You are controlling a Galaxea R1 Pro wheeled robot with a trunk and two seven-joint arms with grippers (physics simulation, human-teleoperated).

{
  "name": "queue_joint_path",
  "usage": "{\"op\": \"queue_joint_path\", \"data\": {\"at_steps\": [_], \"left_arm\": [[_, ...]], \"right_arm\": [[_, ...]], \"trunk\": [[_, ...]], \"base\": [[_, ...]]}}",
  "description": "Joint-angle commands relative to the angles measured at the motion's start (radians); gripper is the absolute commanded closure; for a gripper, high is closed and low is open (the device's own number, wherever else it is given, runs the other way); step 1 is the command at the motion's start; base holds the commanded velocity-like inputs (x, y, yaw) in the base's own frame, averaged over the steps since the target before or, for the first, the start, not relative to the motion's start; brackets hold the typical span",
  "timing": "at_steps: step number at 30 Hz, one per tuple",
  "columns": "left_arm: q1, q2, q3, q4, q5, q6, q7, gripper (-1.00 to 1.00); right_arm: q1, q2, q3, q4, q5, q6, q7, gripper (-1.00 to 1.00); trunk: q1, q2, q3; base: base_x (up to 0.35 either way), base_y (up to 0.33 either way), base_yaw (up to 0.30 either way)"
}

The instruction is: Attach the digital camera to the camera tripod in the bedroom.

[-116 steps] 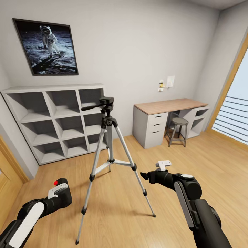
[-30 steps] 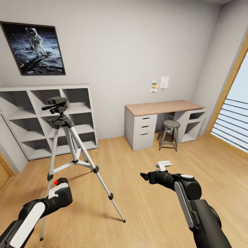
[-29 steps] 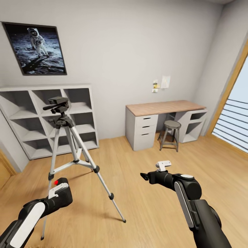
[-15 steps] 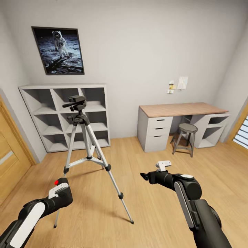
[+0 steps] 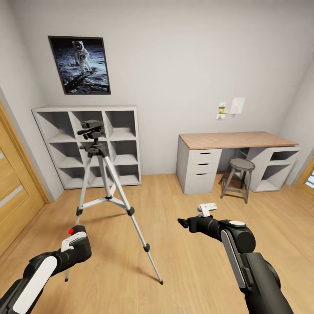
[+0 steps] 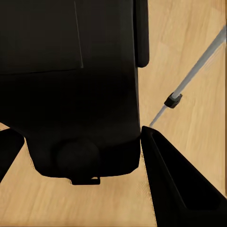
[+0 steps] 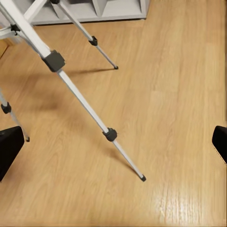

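Observation:
The camera tripod (image 5: 103, 174) stands on the wood floor left of centre, in front of the white shelves, with its black pan head (image 5: 90, 128) bare on top. A boxy black digital camera (image 6: 71, 75) sits between the fingers of my left gripper (image 5: 76, 245), which is shut on it low at the left, short of the tripod's near legs. One silver tripod leg (image 6: 189, 80) passes beside the camera. My right gripper (image 5: 183, 223) hangs open at the middle right over bare floor; its dark fingertips (image 7: 9, 149) stand far apart, with the tripod's legs (image 7: 80, 97) beyond them.
White cube shelves (image 5: 122, 144) line the back wall under an astronaut picture (image 5: 80, 65). A desk (image 5: 235, 140) with drawers and a round stool (image 5: 237, 174) stand at the back right. A wooden door (image 5: 13, 187) is at the left edge.
The whole view has swung and shifted sideways, so the camera moved: the tripod now sits left of centre and about as far off as before, and the door shows at the left. Both arms keep their pose.

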Motion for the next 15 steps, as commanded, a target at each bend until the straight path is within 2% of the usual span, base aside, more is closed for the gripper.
{"op": "queue_joint_path", "data": {"at_steps": [1, 6, 15], "left_arm": [[-0.001, 0.001, -0.002, -0.002, 0.008, 0.002, 0.008, 1.00], [0.000, -0.002, -0.002, -0.002, 0.006, 0.002, 0.009, 1.00], [0.001, -0.002, -0.002, -0.001, 0.004, 0.002, 0.010, 1.00]], "right_arm": [[-0.001, 0.000, -0.001, -0.001, -0.002, 0.004, 0.000, -1.00], [-0.001, -0.002, -0.001, -0.001, -0.002, 0.003, 0.001, -1.00], [-0.001, -0.004, -0.001, -0.001, -0.002, 0.004, 0.001, -1.00]], "trunk": [[0.000, -0.001, -0.001], [0.000, -0.001, -0.001], [0.000, -0.001, -0.001]], "base": [[0.000, -0.319, 0.004], [0.079, -0.315, 0.001], [0.193, -0.287, 0.000]]}}
